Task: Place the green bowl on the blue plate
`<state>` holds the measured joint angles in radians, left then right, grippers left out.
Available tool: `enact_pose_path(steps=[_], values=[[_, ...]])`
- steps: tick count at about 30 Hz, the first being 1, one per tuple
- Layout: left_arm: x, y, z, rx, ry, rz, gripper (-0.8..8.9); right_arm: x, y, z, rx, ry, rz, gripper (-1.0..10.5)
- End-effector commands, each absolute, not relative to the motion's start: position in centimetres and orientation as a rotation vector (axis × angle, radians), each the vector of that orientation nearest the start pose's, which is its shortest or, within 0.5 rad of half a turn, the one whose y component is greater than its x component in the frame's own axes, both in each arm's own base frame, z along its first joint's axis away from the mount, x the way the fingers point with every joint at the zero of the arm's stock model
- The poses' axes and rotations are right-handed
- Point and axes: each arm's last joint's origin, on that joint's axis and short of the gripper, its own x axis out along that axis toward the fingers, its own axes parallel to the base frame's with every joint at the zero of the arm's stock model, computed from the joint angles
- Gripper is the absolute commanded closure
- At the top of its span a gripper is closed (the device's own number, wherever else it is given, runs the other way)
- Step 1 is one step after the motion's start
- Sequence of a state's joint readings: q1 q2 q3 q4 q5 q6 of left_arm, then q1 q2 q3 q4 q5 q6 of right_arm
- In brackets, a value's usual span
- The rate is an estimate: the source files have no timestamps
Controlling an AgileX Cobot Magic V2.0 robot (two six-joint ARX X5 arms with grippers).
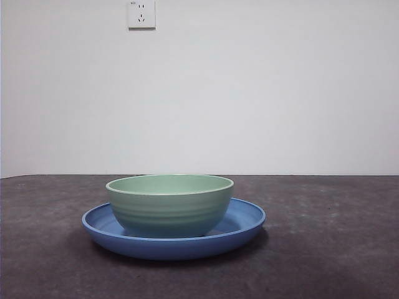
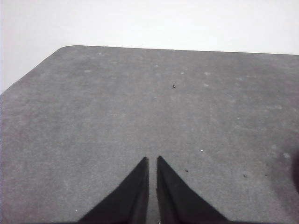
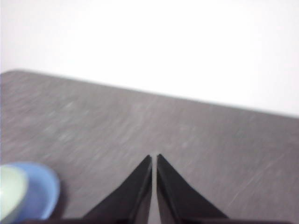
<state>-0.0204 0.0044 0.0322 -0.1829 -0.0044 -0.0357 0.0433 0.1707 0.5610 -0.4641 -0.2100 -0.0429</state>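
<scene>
The pale mint-green, ridged ceramic bowl is sitting upright inside the wide, shallow, glossy blue plate, slightly left of the plate's centre, on the dark grey table below a white wall socket. The left gripper is hanging over bare table, its two black jaws nearly touching and holding nothing. The right gripper is likewise showing its jaws pressed almost together and empty, with the plate and bowl apart from it at the edge of its blurred wrist view.
</scene>
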Motion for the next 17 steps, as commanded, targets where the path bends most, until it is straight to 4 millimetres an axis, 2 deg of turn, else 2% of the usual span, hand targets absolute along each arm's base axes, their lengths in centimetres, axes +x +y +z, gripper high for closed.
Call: enact_pose_path(steps=[1,9,12,17], values=[[9.6,-0.2,14.9,-0.024,0.181,-0.007,7.87,7.2,0.8,26.2,-0.056,0.004,0.229,9.3],[9.6,-0.2,14.9,-0.024,0.181,-0.006,7.87,9.2,0.7,19.7,-0.052,0.016,0.151,9.3],[9.6,-0.2,14.9,-0.024,0.181,-0.007,7.87,9.4,0.6,17.9,-0.052,0.039,0.104,9.3],[9.6,-0.2,14.9,-0.025,0.181,-0.007,7.87,9.7,0.5,16.1,-0.053,0.063,0.075,9.3]])
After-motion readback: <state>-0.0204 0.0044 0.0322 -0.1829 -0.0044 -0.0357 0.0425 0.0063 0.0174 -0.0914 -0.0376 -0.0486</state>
